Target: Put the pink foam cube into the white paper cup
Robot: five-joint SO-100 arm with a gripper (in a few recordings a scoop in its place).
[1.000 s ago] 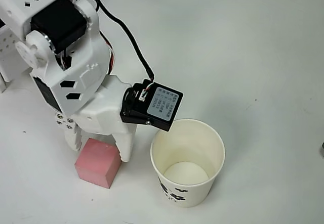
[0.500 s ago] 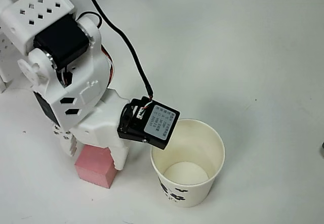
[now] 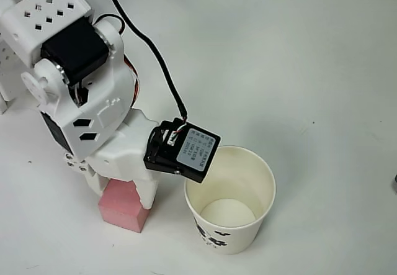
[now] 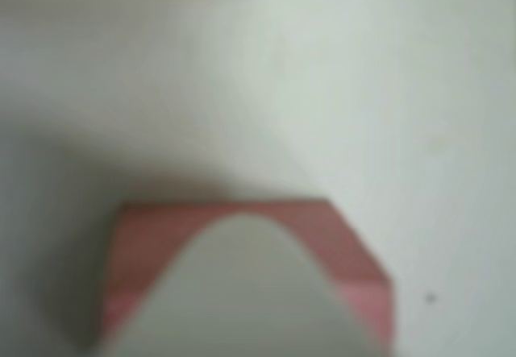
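My gripper point(image 3: 121, 191) sits low over the pink foam cube point(image 3: 127, 210), which rests on the table point(image 3: 310, 70) just beside the white paper cup point(image 3: 231, 200); grip unclear, wrist view blurred. A corner pinch could squirt the foam free or knock the cup.

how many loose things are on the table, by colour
pink: 1, the foam cube, under the gripper
white: 1, the paper cup, upright and empty
total: 2
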